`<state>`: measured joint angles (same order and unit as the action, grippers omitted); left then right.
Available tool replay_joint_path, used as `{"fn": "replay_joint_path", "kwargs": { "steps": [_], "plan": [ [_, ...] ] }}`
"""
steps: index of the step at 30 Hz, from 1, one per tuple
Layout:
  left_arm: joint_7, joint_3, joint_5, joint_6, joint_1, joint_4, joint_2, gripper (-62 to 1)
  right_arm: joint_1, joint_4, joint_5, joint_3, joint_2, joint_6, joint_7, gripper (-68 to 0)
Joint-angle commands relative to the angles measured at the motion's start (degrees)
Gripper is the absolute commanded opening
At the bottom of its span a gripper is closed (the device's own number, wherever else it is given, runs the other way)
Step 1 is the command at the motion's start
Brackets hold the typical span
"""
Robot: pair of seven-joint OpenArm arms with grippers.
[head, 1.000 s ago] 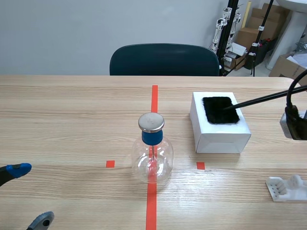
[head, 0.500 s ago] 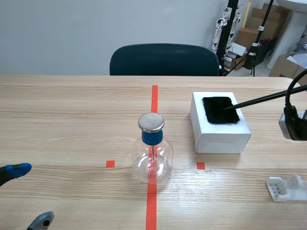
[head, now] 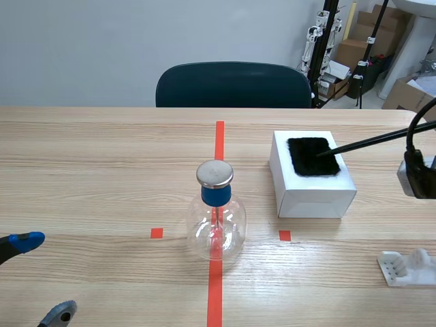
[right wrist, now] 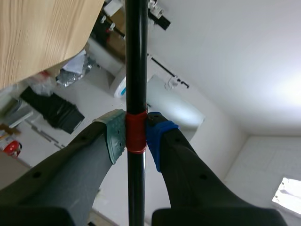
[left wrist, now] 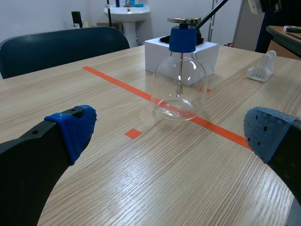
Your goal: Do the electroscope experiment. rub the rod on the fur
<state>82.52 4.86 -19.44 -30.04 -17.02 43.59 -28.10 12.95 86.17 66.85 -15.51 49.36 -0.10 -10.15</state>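
- Black rod (head: 371, 141) is clamped at its red band between the pads of the right gripper (right wrist: 135, 136); its tip lies on the black fur (head: 313, 156).
- Fur sits on top of the white box (head: 313, 194).
- Glass electroscope (head: 216, 218) stands near the box.
- Left gripper (left wrist: 170, 133) has its fingers spread wide with nothing between them, well apart from the box.

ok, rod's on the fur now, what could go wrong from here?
1. The right gripper holds the rod at one narrow spot, far from the tip on the fur. Rubbing may twist the rod in the grip.
2. The white box under the fur looks light, so strokes could slide it.
3. The electroscope stands close beside the box, and a wide swing might knock it over.
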Motion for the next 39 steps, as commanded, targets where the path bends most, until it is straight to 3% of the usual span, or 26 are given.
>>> {"fn": "replay_joint_path", "kwargs": {
  "steps": [1,7,15,22,24,29,31,36,39],
  "plan": [
    [0.8,-0.4,0.6,-0.1,-0.1,0.3,-0.5,1.4,-0.5,0.5,0.6,0.1,1.1,-0.3,0.4,-67.6],
    [0.8,-0.4,0.6,-0.1,-0.1,0.3,-0.5,1.4,-0.5,0.5,0.6,0.1,1.1,-0.3,9.3,-67.6],
    [0.8,-0.4,0.6,-0.1,-0.1,0.3,-0.5,1.4,-0.4,0.5,0.4,0.1,1.1,-0.3,-0.4,-67.6],
    [0.8,-0.4,0.6,-0.1,-0.1,0.3,-0.5,1.4,-0.4,0.5,0.4,0.1,1.1,-0.3,10.1,-67.6],
    [0.8,-0.4,0.6,-0.1,-0.1,0.3,-0.5,1.4,-0.4,0.5,0.4,0.1,1.1,-0.3,9.4,-67.6],
    [0.8,-0.4,0.6,-0.1,-0.1,0.3,-0.5,1.4,-0.4,0.5,0.4,0.1,1.1,-0.3,0.3,-67.6],
    [0.8,-0.4,0.6,-0.1,-0.1,0.3,-0.5,1.4,-0.4,0.5,0.4,0.1,1.1,-0.3,0.2,-67.6],
    [0.8,-0.4,0.6,-0.1,-0.1,0.3,-0.5,1.4,-0.4,0.5,0.4,0.1,1.1,-0.3,8.5,-67.6],
    [0.8,-0.4,0.6,-0.1,-0.1,0.3,-0.5,1.4,-0.4,0.5,0.4,0.1,1.1,-0.3,9.7,-67.6]
  ]
}}
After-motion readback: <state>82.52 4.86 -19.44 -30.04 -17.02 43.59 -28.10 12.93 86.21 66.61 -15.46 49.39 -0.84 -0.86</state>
